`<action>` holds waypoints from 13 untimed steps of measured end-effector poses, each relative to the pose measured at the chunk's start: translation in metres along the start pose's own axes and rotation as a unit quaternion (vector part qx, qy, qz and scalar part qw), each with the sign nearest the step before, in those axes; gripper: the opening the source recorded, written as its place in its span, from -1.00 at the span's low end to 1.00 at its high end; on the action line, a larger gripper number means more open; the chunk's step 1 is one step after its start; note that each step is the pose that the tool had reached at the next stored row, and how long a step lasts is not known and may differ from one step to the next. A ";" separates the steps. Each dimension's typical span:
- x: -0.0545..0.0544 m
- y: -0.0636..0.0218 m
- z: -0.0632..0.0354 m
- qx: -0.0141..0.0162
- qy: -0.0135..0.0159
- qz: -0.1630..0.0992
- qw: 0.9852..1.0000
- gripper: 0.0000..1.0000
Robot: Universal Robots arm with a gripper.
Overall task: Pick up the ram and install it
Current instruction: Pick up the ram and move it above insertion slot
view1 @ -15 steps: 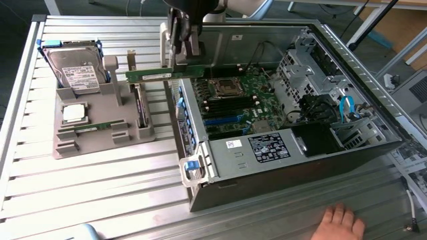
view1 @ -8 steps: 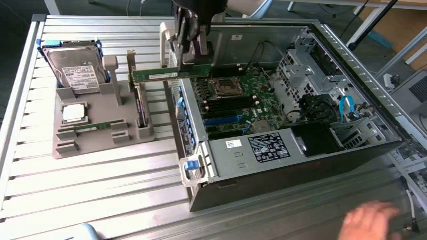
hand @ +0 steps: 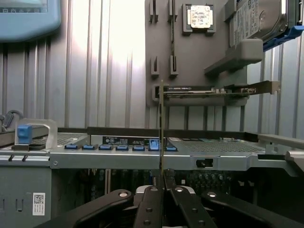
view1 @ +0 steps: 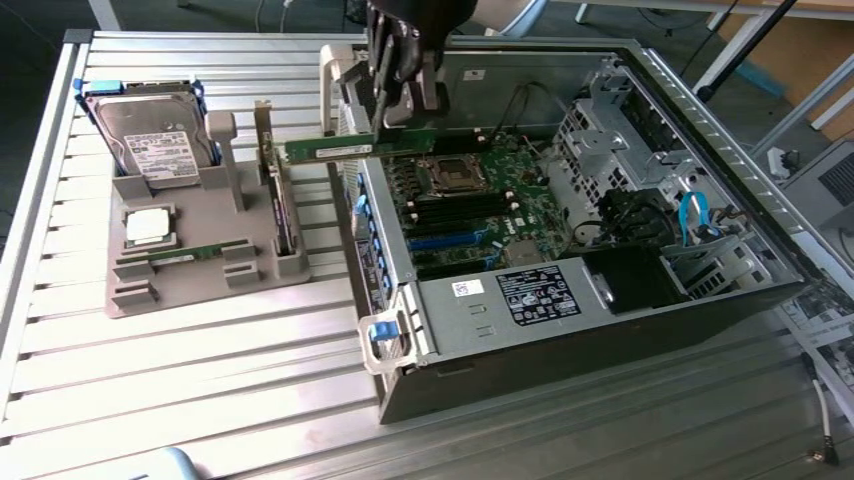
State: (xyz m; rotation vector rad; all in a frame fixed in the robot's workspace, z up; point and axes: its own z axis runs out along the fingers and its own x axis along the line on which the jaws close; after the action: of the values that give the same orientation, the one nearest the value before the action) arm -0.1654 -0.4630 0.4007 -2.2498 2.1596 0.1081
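Note:
My gripper (view1: pixel 398 122) is shut on the ram (view1: pixel 350 149), a long green stick held level and on edge in the air. It hangs over the wall of the open computer case (view1: pixel 400 300) on the exterior view's left, above the motherboard (view1: pixel 527 215). In the wrist view the ram (hand: pixel 161 128) shows edge-on as a thin line rising from between the black fingers (hand: pixel 153 199). The dark memory slots (view1: pixel 454 212) lie below the processor socket (view1: pixel 451 172). A second green stick (view1: pixel 198 250) lies in the grey holder (view1: pixel 187 295).
The grey holder on the slatted table (view1: pixel 200 400) also carries a hard drive (view1: pixel 144 135), a square silver processor (view1: pixel 147 225) and a dark expansion card (view1: pixel 278 215) standing on edge. The case holds drive cages and cables (view1: pixel 667 215). A blue latch (view1: pixel 383 333) sticks out at the case's near corner.

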 end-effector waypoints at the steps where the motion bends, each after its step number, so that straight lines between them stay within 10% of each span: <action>1: 0.000 -0.0016 0.0000 0.000 0.000 0.000 1.000 -0.76; 13: 0.001 -0.0217 -0.0008 0.000 0.000 0.000 1.000 -0.76</action>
State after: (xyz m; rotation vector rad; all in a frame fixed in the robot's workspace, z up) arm -0.1437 -0.4630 0.4006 -2.2499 2.1596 0.1082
